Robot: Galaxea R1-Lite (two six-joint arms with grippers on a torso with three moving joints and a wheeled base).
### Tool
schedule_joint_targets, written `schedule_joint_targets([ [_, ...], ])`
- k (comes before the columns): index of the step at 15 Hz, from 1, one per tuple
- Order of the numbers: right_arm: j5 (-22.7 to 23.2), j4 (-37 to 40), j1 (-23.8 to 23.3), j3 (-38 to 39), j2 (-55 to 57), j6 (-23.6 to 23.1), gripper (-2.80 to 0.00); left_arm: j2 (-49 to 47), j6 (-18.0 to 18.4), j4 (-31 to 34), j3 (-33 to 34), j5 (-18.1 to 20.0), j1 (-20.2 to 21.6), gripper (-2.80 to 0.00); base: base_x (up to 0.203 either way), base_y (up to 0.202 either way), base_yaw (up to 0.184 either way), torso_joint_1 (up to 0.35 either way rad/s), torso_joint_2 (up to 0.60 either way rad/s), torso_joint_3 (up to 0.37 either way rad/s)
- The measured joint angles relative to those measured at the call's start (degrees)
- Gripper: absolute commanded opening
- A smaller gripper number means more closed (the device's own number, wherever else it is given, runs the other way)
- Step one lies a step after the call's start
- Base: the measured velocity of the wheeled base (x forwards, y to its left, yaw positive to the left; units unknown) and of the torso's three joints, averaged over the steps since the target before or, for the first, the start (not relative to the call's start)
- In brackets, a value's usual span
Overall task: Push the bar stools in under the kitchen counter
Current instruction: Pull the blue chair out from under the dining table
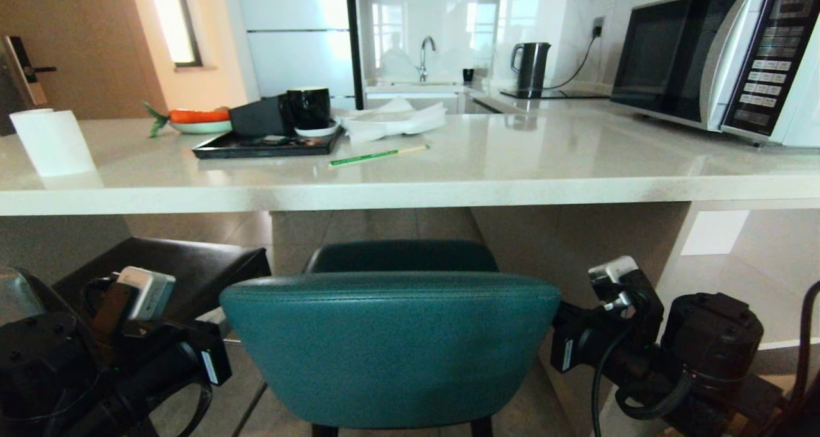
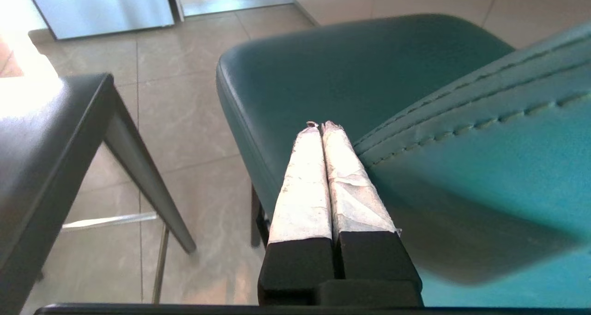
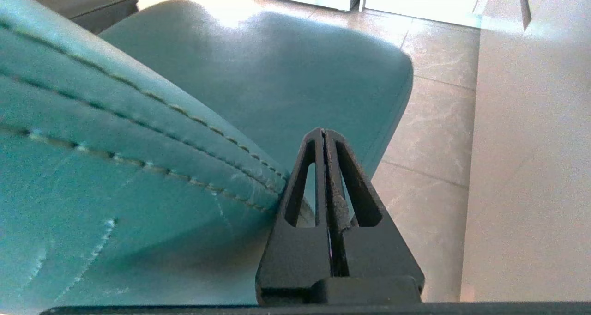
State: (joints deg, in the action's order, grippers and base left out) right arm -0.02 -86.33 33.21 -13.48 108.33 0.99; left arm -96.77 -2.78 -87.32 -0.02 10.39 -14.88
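Teal stool (image 1: 391,341), backrest toward the robot, seat toward counter (image 1: 410,187), between closed left claw (image 2: 322,126) and closed right claw (image 3: 323,132).

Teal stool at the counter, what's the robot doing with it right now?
Both arms are working the teal bar stool. The left gripper and the right gripper are both shut and sit against opposite ends of its padded backrest, flanking it rather than clamping it. The stool faces the kitchen counter; its seat looks close to the counter edge, but the backrest is on the robot's side. The dark square stool stands to the robot's left, with no gripper on it.
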Motion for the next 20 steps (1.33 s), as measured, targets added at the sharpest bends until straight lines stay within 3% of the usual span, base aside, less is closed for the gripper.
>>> schedule_joint_targets([
  [8,0.0,0.7,0.0,-0.3,0.2,-0.1,-2.80,-0.2,0.0,0.4,0.0,0.1,-0.3,-2.80,-0.188,0.000,-0.002,0.001,0.00,0.005],
  [20,-2.2,0.7,0.9,-4.0,1.6,-0.1,-2.80,-1.4,0.5,0.5,-1.9,-0.4,-2.1,-2.80,-0.006,0.000,0.000,-0.001,0.00,0.001],
])
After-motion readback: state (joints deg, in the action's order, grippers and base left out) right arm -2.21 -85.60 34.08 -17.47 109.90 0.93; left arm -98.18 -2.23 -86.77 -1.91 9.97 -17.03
